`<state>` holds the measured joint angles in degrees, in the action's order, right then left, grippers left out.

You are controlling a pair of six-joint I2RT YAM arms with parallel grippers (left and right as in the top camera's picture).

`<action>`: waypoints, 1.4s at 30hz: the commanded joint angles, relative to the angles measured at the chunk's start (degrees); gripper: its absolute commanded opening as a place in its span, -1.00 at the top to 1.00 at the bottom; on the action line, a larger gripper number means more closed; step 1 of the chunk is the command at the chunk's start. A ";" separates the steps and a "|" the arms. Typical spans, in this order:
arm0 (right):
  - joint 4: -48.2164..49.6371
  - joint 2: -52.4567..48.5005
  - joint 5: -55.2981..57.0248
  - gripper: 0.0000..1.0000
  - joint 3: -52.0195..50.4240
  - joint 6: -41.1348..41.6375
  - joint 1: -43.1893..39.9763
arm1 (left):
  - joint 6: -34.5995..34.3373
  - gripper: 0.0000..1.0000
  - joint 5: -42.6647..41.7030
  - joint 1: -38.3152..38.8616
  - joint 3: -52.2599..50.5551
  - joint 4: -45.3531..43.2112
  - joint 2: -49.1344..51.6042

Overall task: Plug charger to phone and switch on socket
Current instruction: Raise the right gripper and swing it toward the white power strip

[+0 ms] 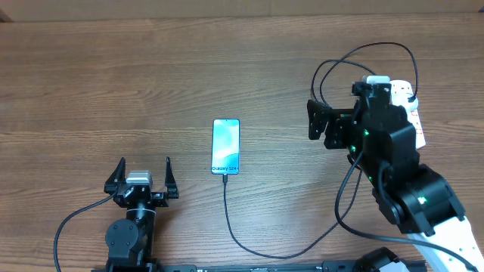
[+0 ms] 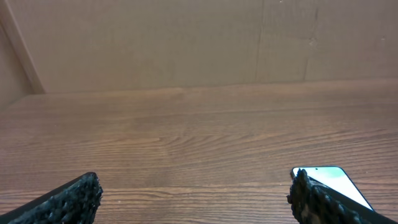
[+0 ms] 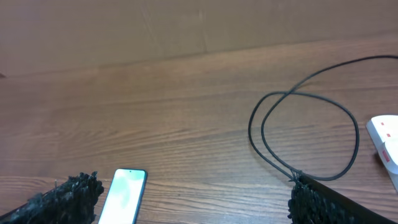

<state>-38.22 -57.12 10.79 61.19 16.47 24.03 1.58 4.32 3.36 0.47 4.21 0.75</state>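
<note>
The phone (image 1: 225, 145) lies flat mid-table, screen lit light blue. It also shows in the left wrist view (image 2: 333, 179) and the right wrist view (image 3: 124, 194). The thin black charger cable (image 1: 227, 215) meets the phone's near end, runs along the front, then loops (image 3: 290, 93) near the socket. The white socket strip (image 1: 414, 119) lies at the right, partly under my right arm; one end shows in the right wrist view (image 3: 385, 134). My left gripper (image 1: 144, 168) is open and empty, left of the phone. My right gripper (image 1: 316, 121) is open and empty, between phone and socket.
A brown cardboard wall (image 2: 186, 43) stands along the table's far edge. The cable's slack crosses the front right of the table (image 1: 302, 255), close to my right arm's base.
</note>
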 commanded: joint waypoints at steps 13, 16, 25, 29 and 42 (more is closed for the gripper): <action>0.15 -8.44 0.55 -1.00 0.96 -0.24 0.11 | -0.72 -0.99 -0.09 0.04 -0.22 -0.15 -0.50; -0.31 -10.32 -3.82 -1.00 0.96 1.27 0.11 | -0.74 -0.99 -0.09 0.04 -0.22 -0.15 -0.50; -0.09 -12.39 -17.79 -1.00 0.98 1.27 0.09 | -0.74 -0.99 -0.09 0.04 -0.22 -0.15 -0.50; -3.13 -12.39 -14.69 -1.00 1.18 5.29 -2.69 | -0.72 -0.99 -0.09 0.04 -0.22 -0.15 -0.50; -23.06 -19.67 -16.85 -1.00 17.92 10.16 -29.53 | -0.74 -0.99 -0.09 0.04 -0.22 -0.15 -0.50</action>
<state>-59.46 -73.32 -5.76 73.58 26.28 -1.23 1.58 4.32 3.36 0.47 4.19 0.75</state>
